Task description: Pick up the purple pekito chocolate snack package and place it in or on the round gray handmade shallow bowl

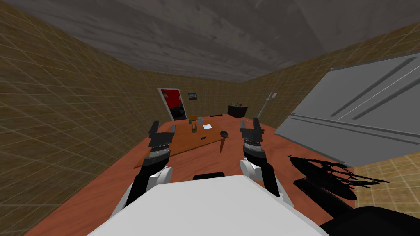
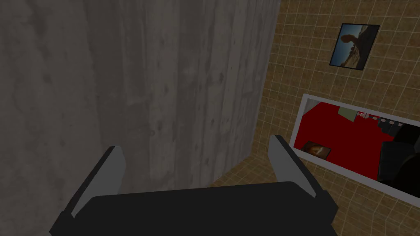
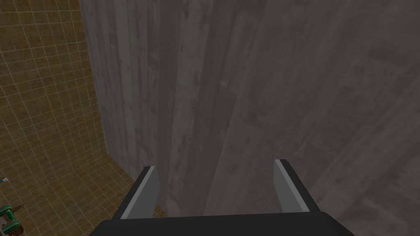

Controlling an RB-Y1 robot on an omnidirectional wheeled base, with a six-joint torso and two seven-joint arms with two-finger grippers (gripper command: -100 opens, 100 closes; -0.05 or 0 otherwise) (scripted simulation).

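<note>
A brown wooden table (image 1: 186,144) stands ahead of me in the middle of the room. On it lies a small purple package (image 1: 203,138) near the front, and a round dark shallow bowl (image 1: 224,134) sits at its right corner. My left gripper (image 1: 163,128) is raised at the table's left side, open and holding nothing; the left wrist view shows its fingers (image 2: 110,170) spread. My right gripper (image 1: 249,124) is raised to the right of the bowl, also open with nothing held, its fingers (image 3: 148,190) apart in the right wrist view.
Also on the table are a white sheet (image 1: 207,126), a brown jar (image 1: 194,128), a clear glass (image 1: 199,121) and a green item (image 1: 190,121). A large grey refrigerator (image 1: 361,114) stands at the right, a black tangled object (image 1: 332,176) below it. A doorway (image 1: 173,104) opens in the far wall.
</note>
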